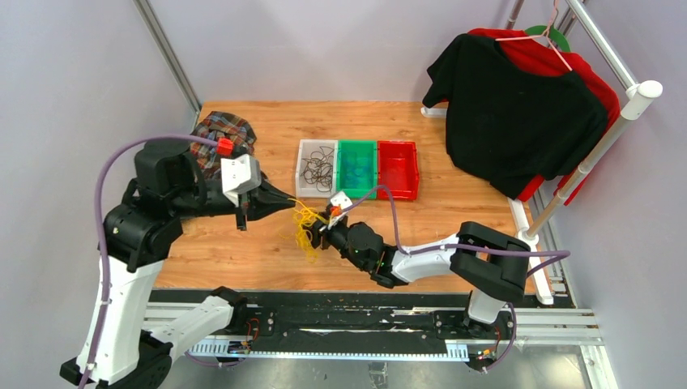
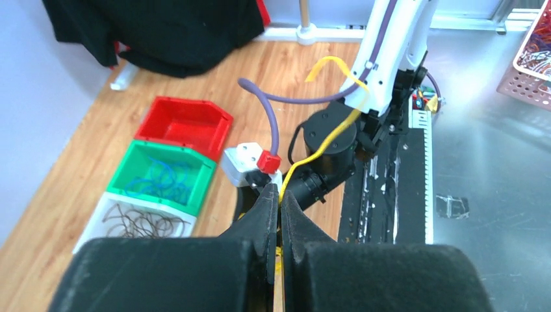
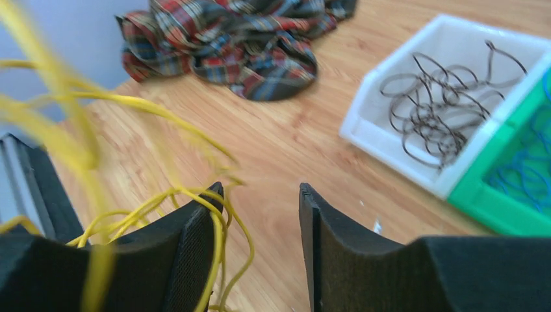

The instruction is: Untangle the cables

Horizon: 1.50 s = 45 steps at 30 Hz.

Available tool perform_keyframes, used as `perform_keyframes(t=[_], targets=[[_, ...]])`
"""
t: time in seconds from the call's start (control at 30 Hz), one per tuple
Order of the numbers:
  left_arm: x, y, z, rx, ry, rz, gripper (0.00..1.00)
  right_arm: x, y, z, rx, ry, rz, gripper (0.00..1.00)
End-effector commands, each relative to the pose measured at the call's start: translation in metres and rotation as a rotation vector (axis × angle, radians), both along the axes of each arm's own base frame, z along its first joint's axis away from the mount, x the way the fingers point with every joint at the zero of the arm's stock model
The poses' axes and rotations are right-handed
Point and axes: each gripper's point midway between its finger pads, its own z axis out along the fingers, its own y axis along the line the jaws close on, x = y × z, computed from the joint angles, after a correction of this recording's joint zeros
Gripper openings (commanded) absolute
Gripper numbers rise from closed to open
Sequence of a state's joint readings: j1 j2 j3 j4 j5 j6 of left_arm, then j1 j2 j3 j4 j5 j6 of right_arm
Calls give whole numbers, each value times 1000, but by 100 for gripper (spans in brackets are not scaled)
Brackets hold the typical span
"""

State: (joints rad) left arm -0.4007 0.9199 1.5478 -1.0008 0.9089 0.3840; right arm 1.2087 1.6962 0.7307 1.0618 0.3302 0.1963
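**While left pinches yellow, right waits open**

Since the tangle has to be drawn apart, we find the left gripper (image 2: pixel 280 194) clenched on one yellow cable (image 2: pixel 325 140), which leaves between its tips. The right gripper (image 3: pixel 260 195) is released, jaws apart with nothing between them; yellow loops (image 3: pixel 162 195) only drape over one finger (image 3: pixel 182 273). We judge left is anchoring a strand so right can take the rest.

The yellow tangle (image 1: pixel 306 228) sits mid-frame in the top view, between both grippers, below the bins. Its long axis runs up-down there. From the left wrist, the held strand climbs toward upper centre-right and ends in a curl.

Brown cables (image 1: pixel 317 168) lie in the white bin (image 1: pixel 299 168), blue cables (image 1: pixel 356 170) in the green bin (image 1: pixel 357 143): sorted by colour, we judge.
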Motion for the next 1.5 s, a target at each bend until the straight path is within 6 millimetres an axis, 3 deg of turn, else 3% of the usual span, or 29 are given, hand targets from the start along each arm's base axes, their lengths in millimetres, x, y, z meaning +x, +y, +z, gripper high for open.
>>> perform_keyframes(t=[0.0,0.3,0.53,0.73,0.8,0.9,1.13,1.23,1.33,1.4,1.47], targets=[[-11,1,31,-50,-58,-16,0,11,-24,-16,10,24,-112,45],[-4,9,80,-79,-208,56,0,16,-55,-60,-66,92,-218,40],[6,25,146,-110,-440,173,0,17,-72,-91,-127,140,-285,37],[24,60,232,-235,-740,438,0,18,-83,-102,-152,164,-337,40],[23,80,274,-334,-884,556,0,17,-86,-106,-160,167,-346,42],[16,107,321,-446,-1041,703,1,15,-89,-110,-169,174,-355,45],[-8,152,383,-674,-1278,914,0,12,-96,-112,-188,174,-373,55],[-8,157,394,-719,-1281,940,0,13,-103,-113,-202,176,-398,56],[-3,144,383,-694,-1253,876,0,14,-113,-108,-209,180,-431,57],[9,125,357,-615,-1176,794,0,12,-114,-98,-193,171,-418,60],[23,104,319,-524,-1067,707,1,10,-112,-83,-180,145,-384,63]])
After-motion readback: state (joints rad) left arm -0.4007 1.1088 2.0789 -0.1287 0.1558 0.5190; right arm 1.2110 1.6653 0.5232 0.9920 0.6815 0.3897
